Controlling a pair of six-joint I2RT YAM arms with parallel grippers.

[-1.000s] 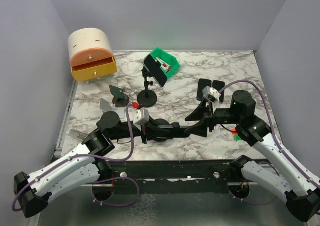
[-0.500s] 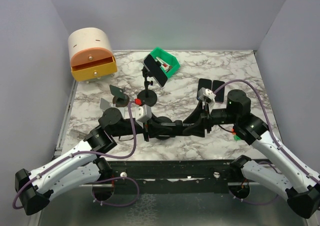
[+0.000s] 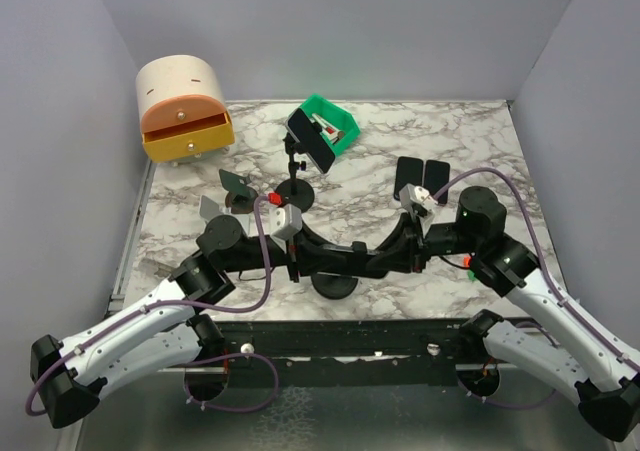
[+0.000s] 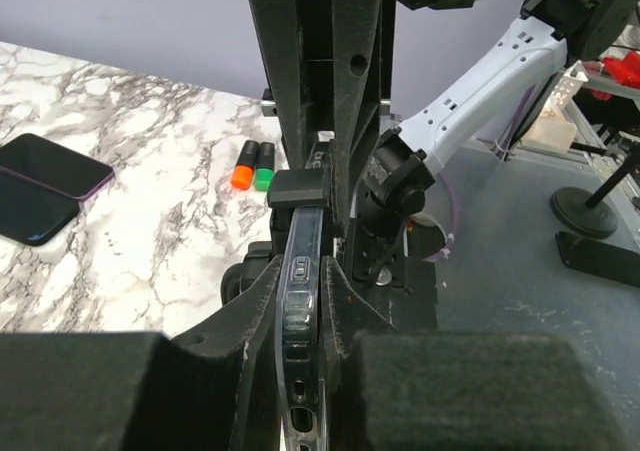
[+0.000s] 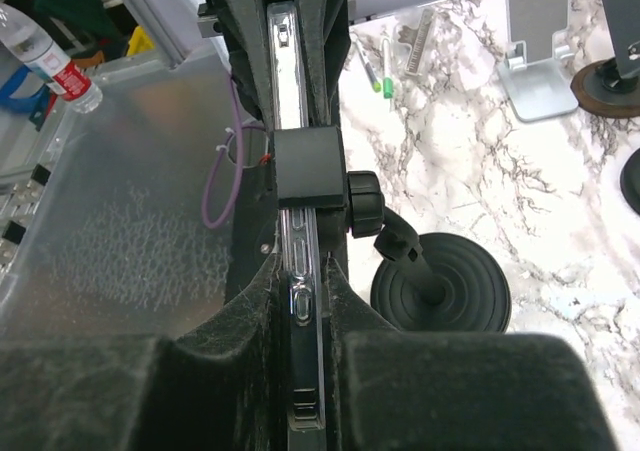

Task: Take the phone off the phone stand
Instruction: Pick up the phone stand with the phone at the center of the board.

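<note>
Centrally, both jaws pinch phone (image 4: 300, 301) edges.

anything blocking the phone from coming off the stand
Only the stand's black clamp, which wraps the middle of the phone. The left gripper and right gripper are shut on the phone either side of it.

We are in a robotics lab: a marble-patterned tabletop (image 3: 470, 141) boxed in by plain grey walls (image 3: 350, 31), with a left arm (image 3: 140, 336) and right arm (image 3: 550, 316) bolted at its near edge. Past it we see a perforated metal rail (image 4: 570, 101) and a water bottle (image 5: 48, 59).
</note>
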